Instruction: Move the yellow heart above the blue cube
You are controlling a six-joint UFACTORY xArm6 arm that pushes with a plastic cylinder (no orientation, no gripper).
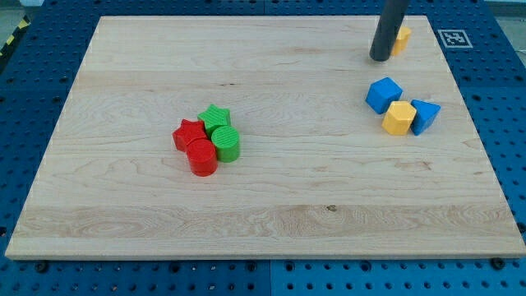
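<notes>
The yellow heart (402, 39) lies near the view's top right, mostly hidden behind my rod. My tip (380, 58) rests on the board just left of and touching or nearly touching the heart. The blue cube (384, 94) sits below it, toward the view's right. The heart stands above the cube, slightly to its right, with a gap between them.
A yellow hexagonal block (399, 118) and a blue triangular block (424, 116) touch the blue cube's lower right. Left of centre sit a green star (215, 117), a red star (187, 134), a green cylinder (225, 143) and a red cylinder (201, 157). A marker tag (453, 38) lies off the board's (263, 205) top right corner.
</notes>
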